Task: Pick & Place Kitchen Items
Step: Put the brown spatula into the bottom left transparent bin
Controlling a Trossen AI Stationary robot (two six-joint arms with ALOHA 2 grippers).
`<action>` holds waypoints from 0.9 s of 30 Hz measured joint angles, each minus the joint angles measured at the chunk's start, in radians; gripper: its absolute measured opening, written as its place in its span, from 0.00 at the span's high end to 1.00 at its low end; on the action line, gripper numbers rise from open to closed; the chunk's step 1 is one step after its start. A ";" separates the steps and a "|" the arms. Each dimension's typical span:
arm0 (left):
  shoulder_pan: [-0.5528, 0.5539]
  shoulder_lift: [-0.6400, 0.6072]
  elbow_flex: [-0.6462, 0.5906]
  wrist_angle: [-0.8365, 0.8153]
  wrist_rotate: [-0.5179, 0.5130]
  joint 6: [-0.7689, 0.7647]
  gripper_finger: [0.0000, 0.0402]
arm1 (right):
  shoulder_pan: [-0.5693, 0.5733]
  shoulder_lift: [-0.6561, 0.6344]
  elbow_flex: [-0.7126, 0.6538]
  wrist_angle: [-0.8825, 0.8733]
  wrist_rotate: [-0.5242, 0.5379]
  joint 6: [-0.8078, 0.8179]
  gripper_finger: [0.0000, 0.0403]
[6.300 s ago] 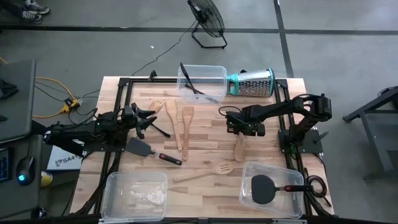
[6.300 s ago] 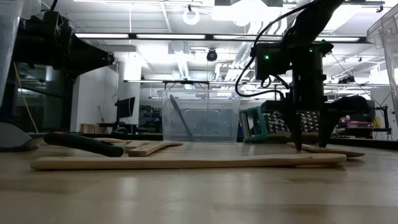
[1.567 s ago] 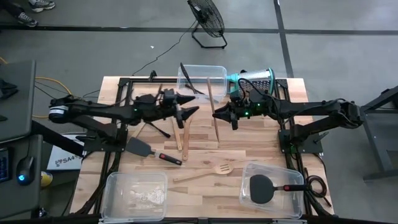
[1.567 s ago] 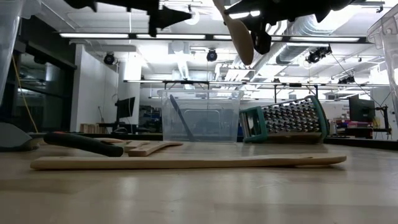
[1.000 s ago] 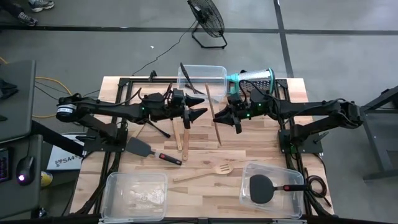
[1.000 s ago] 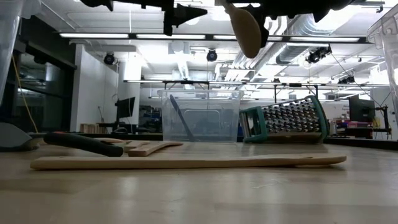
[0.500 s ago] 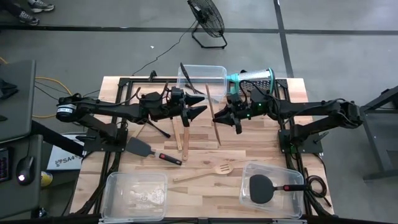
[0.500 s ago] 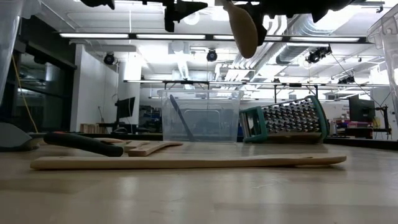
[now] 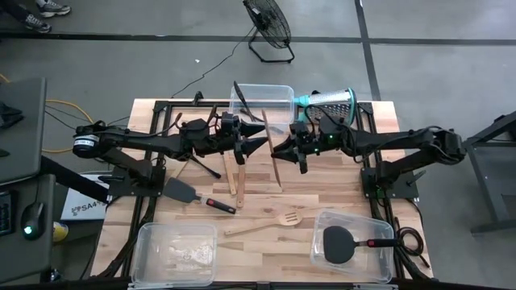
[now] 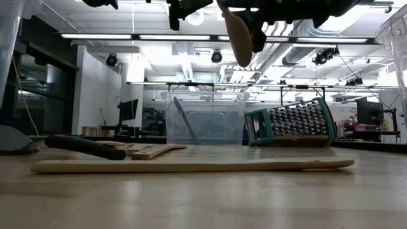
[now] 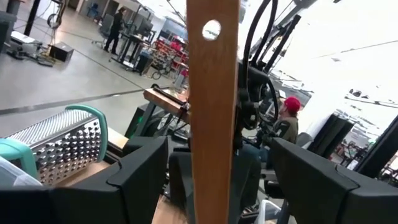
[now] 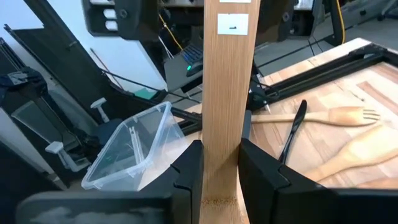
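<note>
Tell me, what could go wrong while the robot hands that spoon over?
The wooden spoon hangs high above the table, pinched only by the right gripper. The left gripper stands open around its handle; if the right lets go before the left closes, the spoon could fall. The two grippers are very close and might bump.

Stood on grey concrete floor (image 9: pixel 121 56) crossed by dark seams. Black fan (image 9: pixel 268 24) beyond the table's far edge; orange cable (image 9: pixel 68 109) off its left edge, dark desk (image 9: pixel 20 129) further left. Lit by ceiling strip lights (image 10: pixel 114 36) under exposed ducts (image 10: pixel 305 28). Held workbenches (image 11: pixel 134 34), with a person (image 11: pixel 115 28) standing far off.
</note>
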 joint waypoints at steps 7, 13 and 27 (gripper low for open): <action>0.000 0.000 0.000 -0.007 -0.002 0.002 0.30 | 0.002 0.055 0.000 0.085 -0.003 0.003 0.82; 0.000 0.000 0.000 -0.025 -0.007 0.002 0.30 | 0.008 0.098 0.000 0.117 0.001 0.028 0.82; 0.000 0.000 0.000 -0.079 -0.019 0.000 0.45 | 0.008 0.097 0.000 0.129 0.001 0.023 0.82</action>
